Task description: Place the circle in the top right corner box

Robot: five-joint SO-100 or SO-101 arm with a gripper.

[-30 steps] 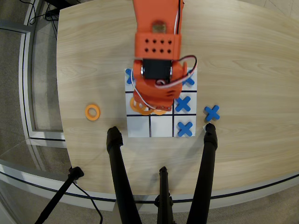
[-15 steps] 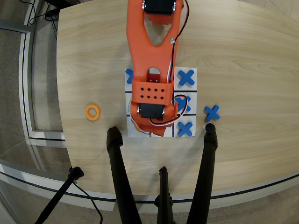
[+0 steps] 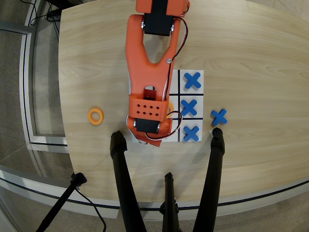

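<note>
From the overhead view I see the orange arm [image 3: 149, 72] stretched from the far table edge toward the near side, lying over the left and middle columns of the board [image 3: 198, 137]. Its wrist sits above the near-left square. The gripper is hidden under the wrist body, so I can't tell whether it's open or closed. One orange ring [image 3: 96, 116] lies on the bare table [image 3: 260, 72], well left of the board. A sliver of another ring [image 3: 170, 107] peeks out at the arm's right edge. Three blue X pieces [image 3: 189, 107] fill the right column; a fourth X [image 3: 218, 116] lies just right of the board.
</note>
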